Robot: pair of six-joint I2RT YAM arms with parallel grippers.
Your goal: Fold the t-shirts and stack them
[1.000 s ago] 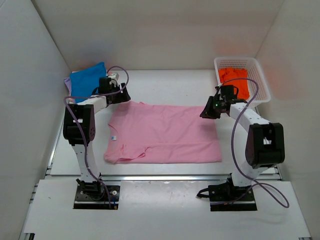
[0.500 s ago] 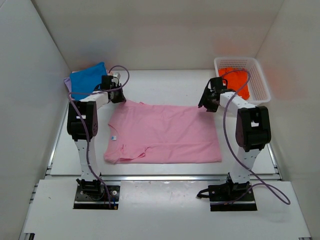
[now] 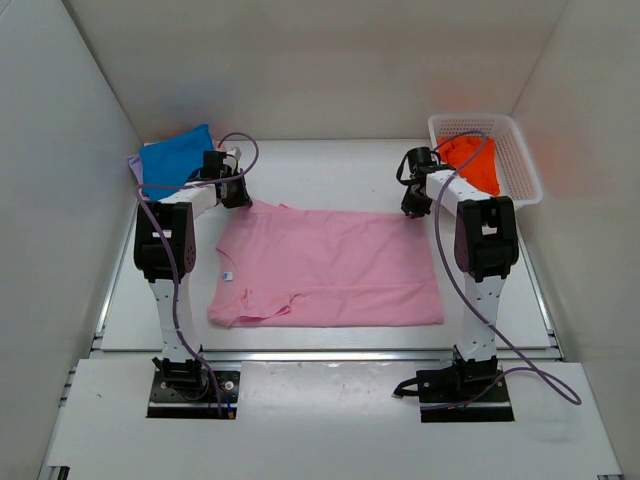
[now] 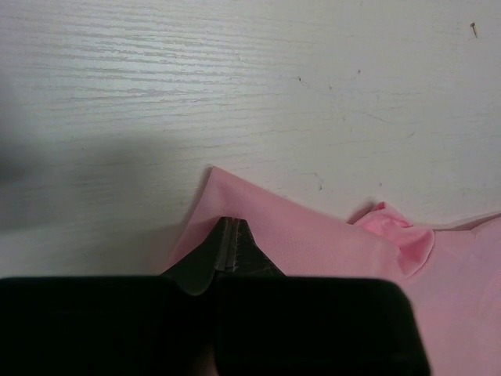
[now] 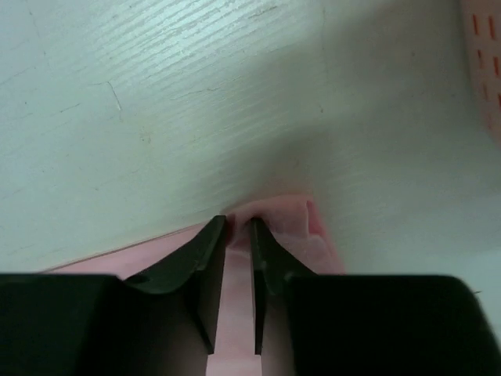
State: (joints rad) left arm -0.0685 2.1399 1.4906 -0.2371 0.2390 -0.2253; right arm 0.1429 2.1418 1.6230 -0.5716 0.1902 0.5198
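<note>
Wrist views are showing the left pincer [image 4: 228,225] shut over one far corner and right pincer [image 5: 239,225] clamping the other far corner of the pink t-shirt [image 3: 330,265].

lavender t-shirt [image 3: 133,165] mostly hidden, under blue t-shirt [image 3: 175,158]

Basket [image 3: 522,165] flanks right fingers [image 5: 205,258]; blue t-shirt [image 3: 175,155] flanks left fingers [image 4: 200,270].

A white worktop [image 3: 330,170] sits inside a plain white enclosure. A back wall [image 3: 320,70], a left wall [image 3: 50,200] and a right wall [image 3: 600,230] close it in on three sides. The light is bright and even, with soft shadows. Close up, the worktop shows fine grain lines, small scratches and dark specks. A metal rail [image 3: 330,355] runs along its near edge, with a lower white panel [image 3: 320,425] in front.
</note>
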